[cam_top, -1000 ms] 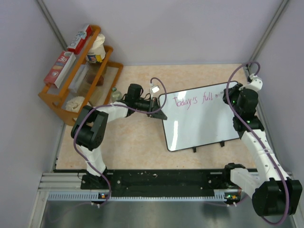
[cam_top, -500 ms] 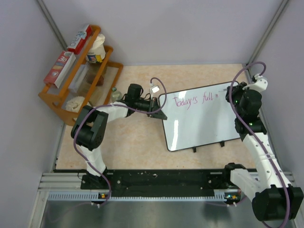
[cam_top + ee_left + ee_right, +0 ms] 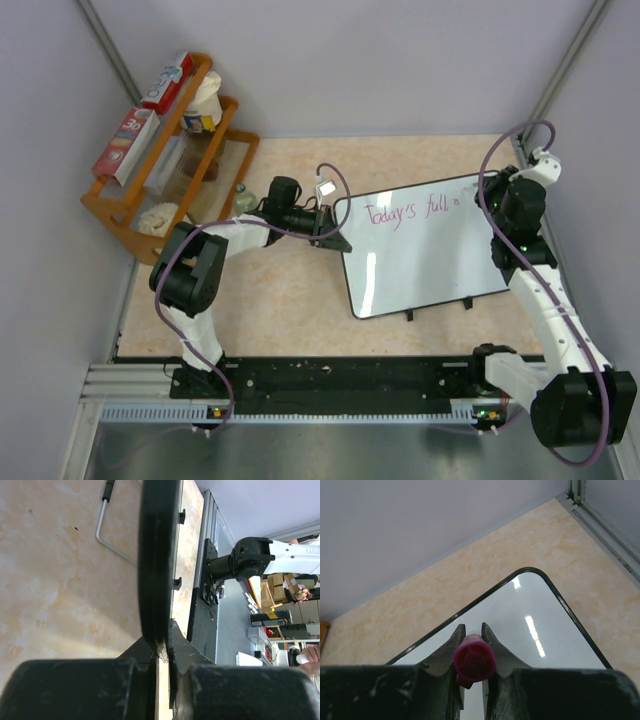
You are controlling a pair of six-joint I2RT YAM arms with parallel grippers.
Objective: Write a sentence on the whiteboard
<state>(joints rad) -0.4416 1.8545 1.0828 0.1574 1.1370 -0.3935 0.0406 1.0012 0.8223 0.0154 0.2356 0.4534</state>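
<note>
1. From the overhead camera, the thin pink cursive sentence (image 3: 405, 213) on the glossy white, black-framed whiteboard (image 3: 420, 265) reads only as far as "full". The marks after it are too small to read, and the white right arm (image 3: 530, 290) covers the whiteboard's far right corner.
2. The right gripper (image 3: 470, 630) hides the barrel and tip of the magenta plastic marker (image 3: 474, 661). Whether the tip touches the whiteboard cannot be told.
3. The left wrist camera sees the whiteboard (image 3: 157, 555) edge-on, its writing face hidden. The left gripper (image 3: 164, 642) is blurred and cut off at the bottom.
4. Left of the whiteboard, labels on the red-and-white boxes (image 3: 125, 143) in the orange wooden rack (image 3: 105, 215) are too small to read.
</note>
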